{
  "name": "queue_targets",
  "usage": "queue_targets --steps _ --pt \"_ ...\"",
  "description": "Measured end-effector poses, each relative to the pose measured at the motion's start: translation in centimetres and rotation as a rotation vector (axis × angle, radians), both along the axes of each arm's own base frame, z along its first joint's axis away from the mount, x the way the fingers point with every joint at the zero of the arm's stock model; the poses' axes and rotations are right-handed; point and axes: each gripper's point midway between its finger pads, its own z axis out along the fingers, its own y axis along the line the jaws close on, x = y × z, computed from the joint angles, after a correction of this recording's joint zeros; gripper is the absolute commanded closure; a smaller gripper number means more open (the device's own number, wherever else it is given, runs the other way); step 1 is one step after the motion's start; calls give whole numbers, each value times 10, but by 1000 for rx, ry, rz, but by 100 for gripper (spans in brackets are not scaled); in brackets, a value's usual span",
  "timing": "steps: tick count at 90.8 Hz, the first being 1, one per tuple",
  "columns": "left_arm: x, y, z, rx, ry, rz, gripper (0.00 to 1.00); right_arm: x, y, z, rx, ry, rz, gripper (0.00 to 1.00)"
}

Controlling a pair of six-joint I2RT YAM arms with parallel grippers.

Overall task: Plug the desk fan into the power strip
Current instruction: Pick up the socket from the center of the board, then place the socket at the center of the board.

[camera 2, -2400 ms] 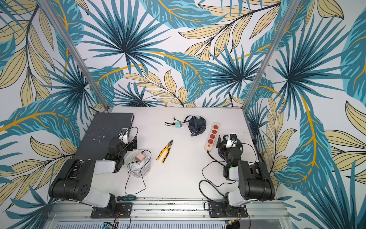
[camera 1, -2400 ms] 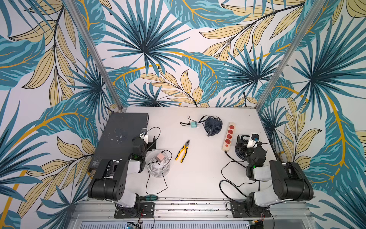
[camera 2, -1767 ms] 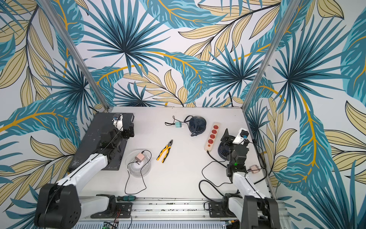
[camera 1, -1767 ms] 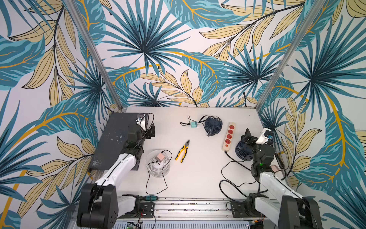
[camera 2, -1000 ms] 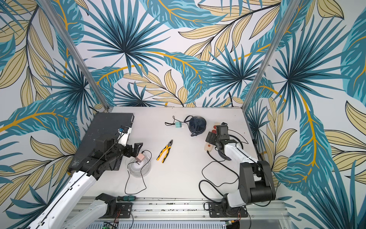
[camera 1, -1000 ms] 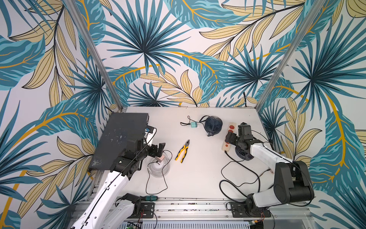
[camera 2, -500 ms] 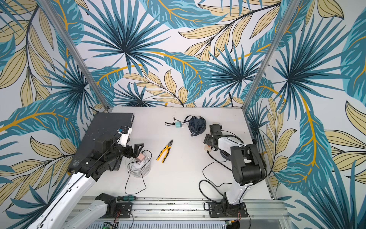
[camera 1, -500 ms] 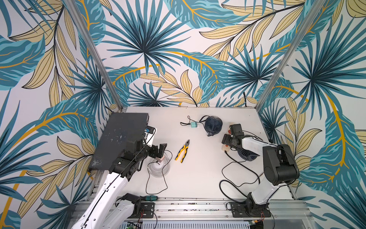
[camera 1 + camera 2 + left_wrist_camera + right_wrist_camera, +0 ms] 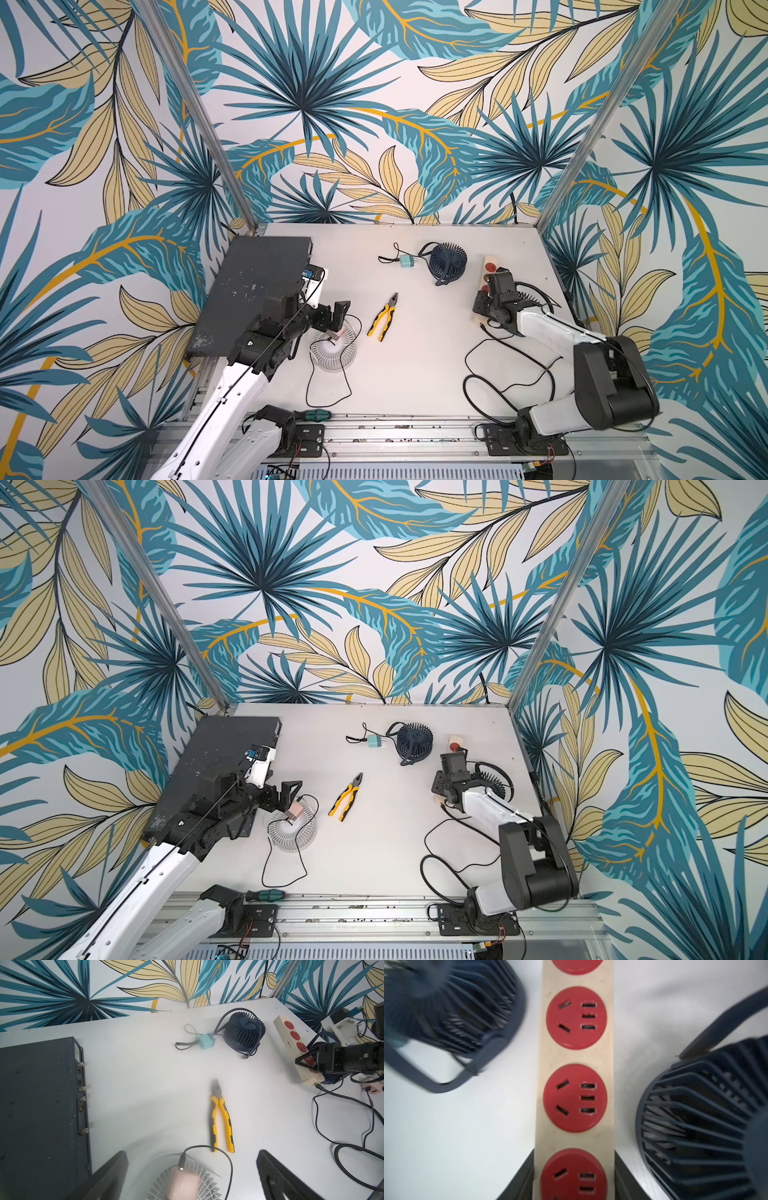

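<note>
right claw (image 9: 574, 1159): seen pinching the long cream-beige power strip (image 9: 575, 1057) with round red sockets across its width, near the cord end | long axis: laid straight ahead of that claw | left claw (image 9: 191, 1152): spread wide over a pink plug block (image 9: 182, 1184)
</note>
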Motion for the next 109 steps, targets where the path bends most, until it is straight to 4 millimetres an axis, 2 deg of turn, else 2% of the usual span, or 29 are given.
queue_targets --steps 7,14,19,25,33,39,54,74,86,99,105,109 --pt "0 -1 0 -3 0 -4 0 -4 21 36 -5 -116 141 76" --pt "-1 -2 0 -7 0 -12 0 -12 51 71 -13 -237 328 76" --pt "-2 -3 0 -11 2 -20 0 -21 71 86 -28 -296 458 76" --pt "-3 -5 -1 -15 4 -27 0 -32 89 91 -62 -328 597 76" --pt "-3 -7 -1 -21 6 -37 0 -48 106 79 -135 -312 766 77" --pt "-4 -7 -2 -24 7 -43 0 -58 111 68 -189 -287 865 75" --pt "-4 -8 -4 -23 13 -45 0 -82 112 44 -320 -232 1070 72" --pt "-1 -8 -12 -16 38 -42 0 -119 111 -11 -491 -65 1313 71" --pt "1 -9 -19 -11 63 -44 0 -136 110 -34 -564 12 1433 70" --pt "3 -10 -29 0 101 -45 0 -140 117 -48 -599 35 1520 54" --pt "2 -9 -34 9 118 -47 0 -137 122 -51 -607 32 1537 37" --pt "1 -9 -37 18 130 -49 0 -134 124 -53 -621 30 1550 30"
